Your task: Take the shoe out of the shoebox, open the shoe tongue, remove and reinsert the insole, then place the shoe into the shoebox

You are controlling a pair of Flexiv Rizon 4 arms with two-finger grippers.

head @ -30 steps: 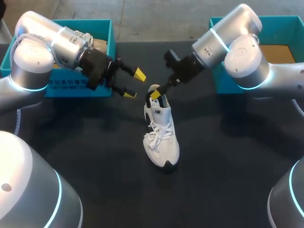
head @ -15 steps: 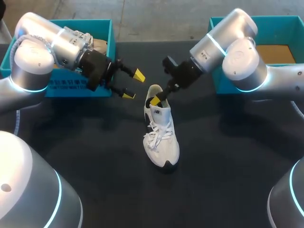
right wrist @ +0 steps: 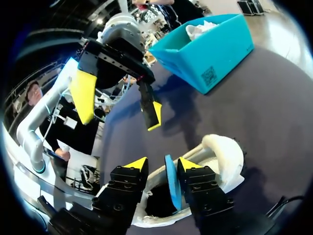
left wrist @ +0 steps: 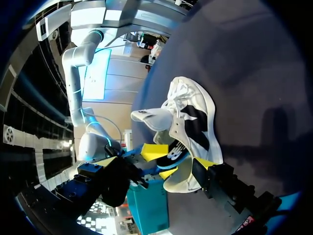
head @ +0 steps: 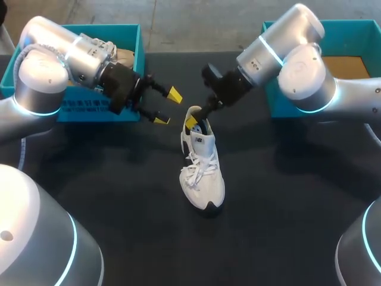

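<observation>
The white shoe (head: 202, 173) lies at mid-frame on the dark table (head: 286, 226), outside the teal shoebox (head: 89, 110) at upper left. The right gripper (right wrist: 163, 166) sits at its heel opening, fingers parted. The blue insole (right wrist: 171, 188) stands between them, touching only one. The left gripper (head: 168, 106) hovers just beside the heel — released, tips spread.

The black table (head: 286, 196) carries a white shoe (head: 202, 170) at its middle. Behind the shoe to the left stands a teal shoebox (head: 83, 110), and behind it to the right a second teal box (head: 357, 25).
</observation>
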